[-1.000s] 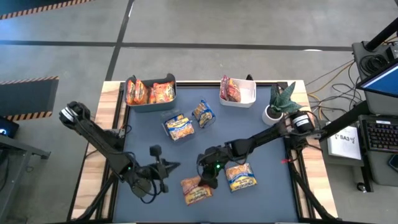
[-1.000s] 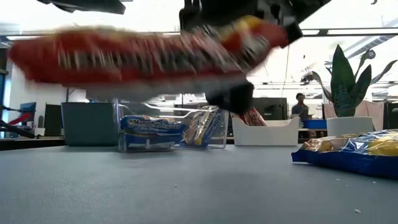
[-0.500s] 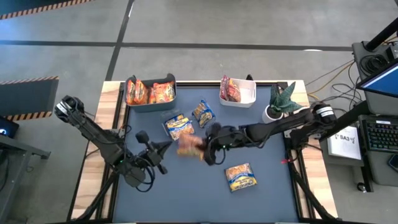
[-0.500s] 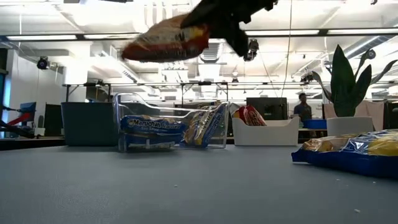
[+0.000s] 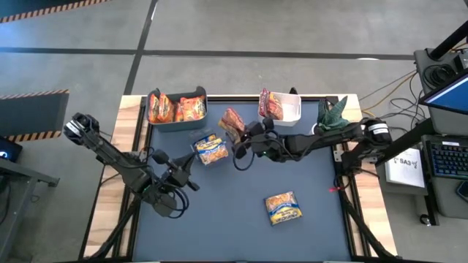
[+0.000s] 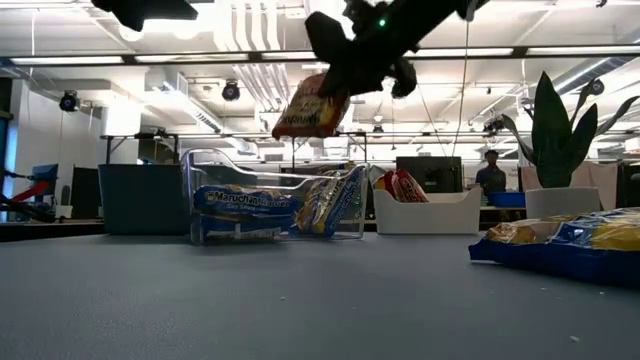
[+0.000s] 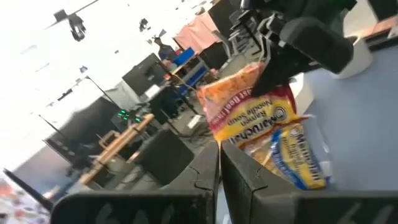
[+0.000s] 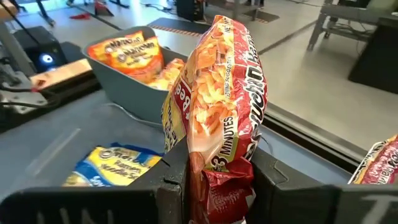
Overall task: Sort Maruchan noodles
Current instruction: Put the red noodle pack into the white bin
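Worktop [image 5: 241, 219]: dark mat. Right end effector [image 5: 241, 136] grips red noodle packet [image 5: 232, 121] aloft, centre. Left end effector [image 5: 191, 172] closed, empty, eight o'clock. Open-plan room behind.

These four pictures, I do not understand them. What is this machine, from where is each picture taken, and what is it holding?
It is a robot with two dark arms at a table. One picture looks down from above, one looks level across the table top, and two come from cameras on the arms' wrists. The right gripper has its fingers shut on a red noodle packet, held in the air. The left gripper waits over the table. A blue-yellow packet lies loose on the table. Another lies in a clear bin. A dark bin holds orange packets, and a white bin holds dark red ones. A potted plant stands at the corner.
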`<action>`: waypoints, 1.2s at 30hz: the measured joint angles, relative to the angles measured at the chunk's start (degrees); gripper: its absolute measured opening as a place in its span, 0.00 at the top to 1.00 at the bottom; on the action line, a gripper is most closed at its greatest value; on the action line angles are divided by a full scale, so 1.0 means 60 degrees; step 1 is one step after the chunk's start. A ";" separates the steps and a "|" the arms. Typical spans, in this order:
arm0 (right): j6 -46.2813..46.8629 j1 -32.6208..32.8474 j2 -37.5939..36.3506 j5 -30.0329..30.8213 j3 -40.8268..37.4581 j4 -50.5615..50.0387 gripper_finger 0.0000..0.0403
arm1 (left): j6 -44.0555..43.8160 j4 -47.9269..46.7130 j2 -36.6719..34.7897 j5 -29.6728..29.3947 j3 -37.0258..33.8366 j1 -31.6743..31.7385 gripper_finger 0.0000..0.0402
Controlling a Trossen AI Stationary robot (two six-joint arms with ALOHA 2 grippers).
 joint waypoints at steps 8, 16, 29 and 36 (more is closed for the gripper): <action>0.0289 -0.0225 0.0803 0.0576 0.0000 0.0099 0.79 | 0.1467 0.0059 -0.0355 -0.0023 0.0287 0.0437 1.00; 0.0647 -0.0019 0.0886 0.0596 0.0000 0.0090 0.79 | 0.0811 -0.0592 -0.0265 0.0144 0.0100 0.0450 1.00; 0.0198 0.0117 0.0886 0.0455 0.0837 -0.0349 0.79 | 0.0758 -0.0637 -0.0264 0.0080 0.0098 0.0454 1.00; -0.0270 0.0196 0.1775 0.0415 0.1898 -0.0925 0.79 | 0.0756 -0.0680 -0.0273 0.0076 0.0095 0.0472 1.00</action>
